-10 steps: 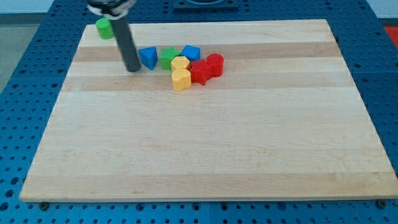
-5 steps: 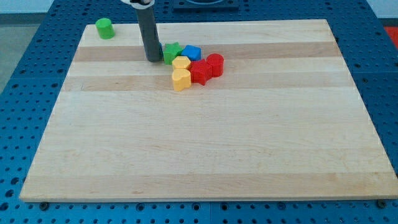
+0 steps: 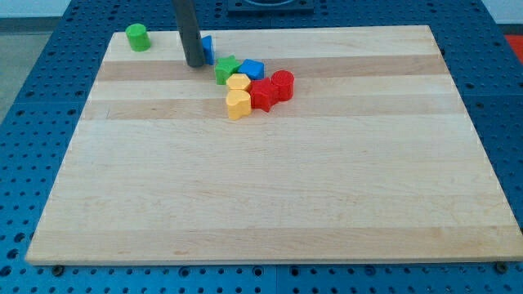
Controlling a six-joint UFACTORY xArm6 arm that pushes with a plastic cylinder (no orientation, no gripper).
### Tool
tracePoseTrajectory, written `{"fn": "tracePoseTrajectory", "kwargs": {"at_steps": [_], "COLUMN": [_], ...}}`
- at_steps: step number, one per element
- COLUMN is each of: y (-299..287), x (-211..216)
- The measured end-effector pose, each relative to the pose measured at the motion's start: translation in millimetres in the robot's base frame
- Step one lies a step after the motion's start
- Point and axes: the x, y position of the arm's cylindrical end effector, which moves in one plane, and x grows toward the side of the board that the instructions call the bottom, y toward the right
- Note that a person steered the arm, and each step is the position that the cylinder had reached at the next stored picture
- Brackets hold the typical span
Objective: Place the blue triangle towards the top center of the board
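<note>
The blue triangle [image 3: 208, 49] lies near the board's top edge, left of centre, mostly hidden behind my dark rod. My tip [image 3: 195, 64] rests on the board at the triangle's left and lower side, touching or almost touching it. Only the triangle's right part shows.
A cluster lies just right and below: a green star-like block [image 3: 225, 69], a blue block [image 3: 252, 69], two yellow blocks [image 3: 238, 83] [image 3: 238, 104] and two red blocks [image 3: 262, 94] [image 3: 283, 84]. A green cylinder [image 3: 137, 37] stands at the wooden board's [image 3: 270, 188] top left corner.
My tip moved right to the blue triangle, then up the view. The triangle went from left of the green star up to near the top edge.
</note>
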Motion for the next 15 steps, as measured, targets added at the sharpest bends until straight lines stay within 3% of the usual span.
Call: {"fn": "tracePoseTrajectory", "kwargs": {"at_steps": [7, 9, 15], "y": [-10.2, -9.3, 93.2], "x": [-74.1, -60.4, -51.7]}}
